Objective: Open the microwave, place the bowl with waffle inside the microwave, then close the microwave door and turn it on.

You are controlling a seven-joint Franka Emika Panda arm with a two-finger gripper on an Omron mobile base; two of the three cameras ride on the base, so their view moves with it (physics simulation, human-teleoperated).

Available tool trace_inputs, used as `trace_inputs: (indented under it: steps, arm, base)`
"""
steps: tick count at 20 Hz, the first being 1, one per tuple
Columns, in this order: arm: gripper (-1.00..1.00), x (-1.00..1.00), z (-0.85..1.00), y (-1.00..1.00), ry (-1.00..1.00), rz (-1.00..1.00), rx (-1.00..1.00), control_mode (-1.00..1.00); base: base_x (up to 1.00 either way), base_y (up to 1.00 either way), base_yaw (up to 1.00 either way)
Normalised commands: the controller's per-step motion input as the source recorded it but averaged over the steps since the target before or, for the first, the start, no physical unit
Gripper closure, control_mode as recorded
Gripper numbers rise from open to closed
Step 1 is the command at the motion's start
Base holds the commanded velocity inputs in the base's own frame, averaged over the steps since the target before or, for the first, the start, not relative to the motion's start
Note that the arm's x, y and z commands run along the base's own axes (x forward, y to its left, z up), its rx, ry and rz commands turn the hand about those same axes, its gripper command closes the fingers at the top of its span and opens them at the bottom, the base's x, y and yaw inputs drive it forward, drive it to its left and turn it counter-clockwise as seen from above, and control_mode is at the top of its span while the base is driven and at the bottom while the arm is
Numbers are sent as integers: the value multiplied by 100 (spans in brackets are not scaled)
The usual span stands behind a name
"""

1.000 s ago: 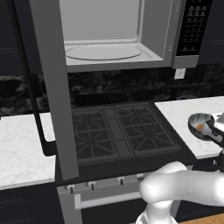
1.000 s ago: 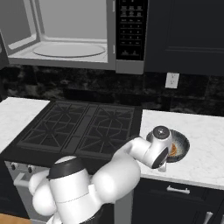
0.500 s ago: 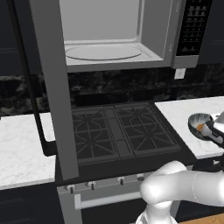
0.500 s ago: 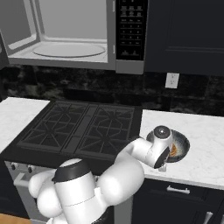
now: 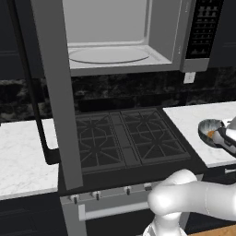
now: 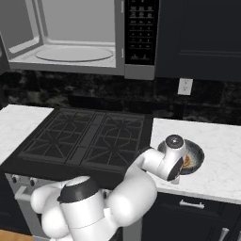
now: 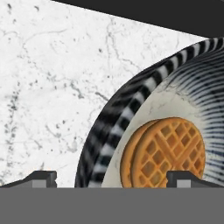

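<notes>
Black gas stove (image 5: 124,140) w/ cast-iron grates sits between two white marble counters: left counter (image 5: 20,152), right counter (image 6: 216,146). Row of knobs (image 5: 97,195) along stove front, oven handle bar (image 5: 115,209) below. Dark mottled backsplash (image 6: 70,87) behind. White wall outlet (image 6: 184,86) on backsplash right of stove. Dark upper cabinet (image 6: 202,37) above outlet. Lower cabinet front w/ what looks like a metal pull (image 6: 191,204).

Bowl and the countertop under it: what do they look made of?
The small round streaked dark grey-blue bowl looks like glazed ceramic: fine radial stripes, smooth pale inside, though the render leaves it open. The white countertop looks like polished marble or a marble-look stone: grey veins and specks on a flat white surface.
</notes>
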Motion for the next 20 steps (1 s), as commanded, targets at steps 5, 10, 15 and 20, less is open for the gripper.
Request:
trace_inputs:
  steps: [5,10,15,20]
  arm:
    - [100,0,0,0,0,0,0,-100]
    - [100,0,0,0,0,0,0,-100]
    - [100,0,0,0,0,0,0,-100]
    - [100,0,0,0,0,0,0,-100]
  base:
    - [0,0,0]
    - [0,0,0]
    - [0,0,0]
    - [0,0,0]
